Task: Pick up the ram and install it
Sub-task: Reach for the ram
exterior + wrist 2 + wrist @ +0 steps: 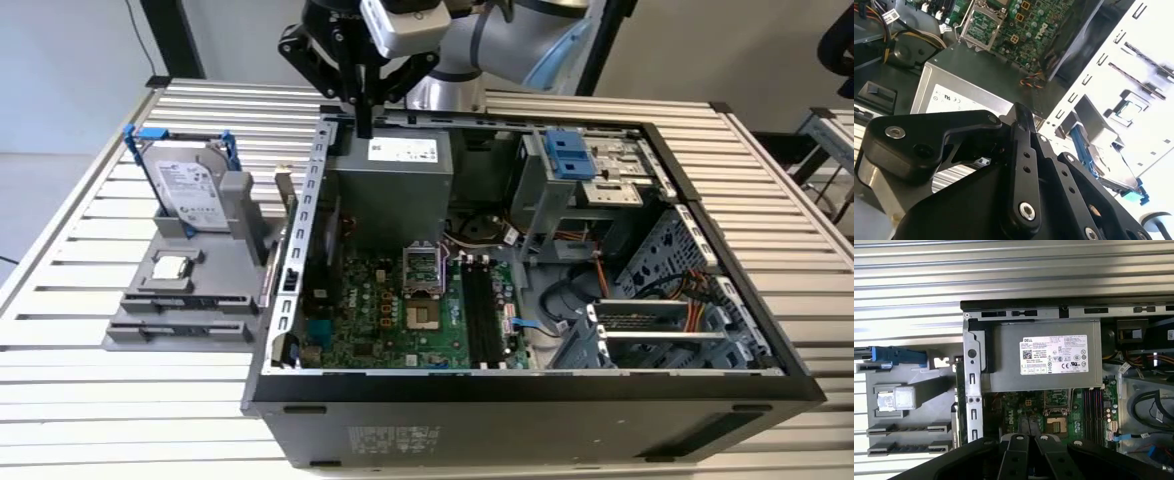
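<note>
gripper (363, 128) held narrow, nothing gripped, over the computer case (534, 385) | computer case laid open on slatted metal table (80, 400) | ram (959, 400) stood edgewise just beside it | pale wall (67, 50) seen behind

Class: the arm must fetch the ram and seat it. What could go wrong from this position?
The ram stands on edge close beside the case wall, so the gripper may knock that wall coming down. The black slots lie deep in the case near cables, which could snag.
</note>
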Motion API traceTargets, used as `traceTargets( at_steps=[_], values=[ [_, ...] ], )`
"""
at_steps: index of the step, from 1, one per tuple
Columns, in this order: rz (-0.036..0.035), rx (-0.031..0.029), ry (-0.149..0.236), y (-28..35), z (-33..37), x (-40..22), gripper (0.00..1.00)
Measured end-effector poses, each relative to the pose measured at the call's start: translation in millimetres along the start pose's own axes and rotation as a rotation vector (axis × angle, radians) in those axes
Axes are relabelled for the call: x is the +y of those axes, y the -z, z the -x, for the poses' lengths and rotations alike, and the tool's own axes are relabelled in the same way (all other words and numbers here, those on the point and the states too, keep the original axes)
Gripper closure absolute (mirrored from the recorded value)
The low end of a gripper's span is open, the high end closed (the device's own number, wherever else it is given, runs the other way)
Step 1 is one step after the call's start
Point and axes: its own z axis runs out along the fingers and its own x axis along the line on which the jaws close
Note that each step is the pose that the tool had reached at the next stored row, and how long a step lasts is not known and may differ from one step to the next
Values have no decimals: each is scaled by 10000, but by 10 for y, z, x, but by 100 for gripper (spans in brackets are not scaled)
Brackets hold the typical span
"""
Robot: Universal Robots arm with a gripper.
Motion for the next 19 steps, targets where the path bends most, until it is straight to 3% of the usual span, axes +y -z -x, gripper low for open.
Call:
traceTargets(
  at_steps=[6, 19],
  values=[
    [0, 3, 0, 0, -27, -2, 100],
    [-1, 23, -1, 5, -257, -18, 100]
  ],
)
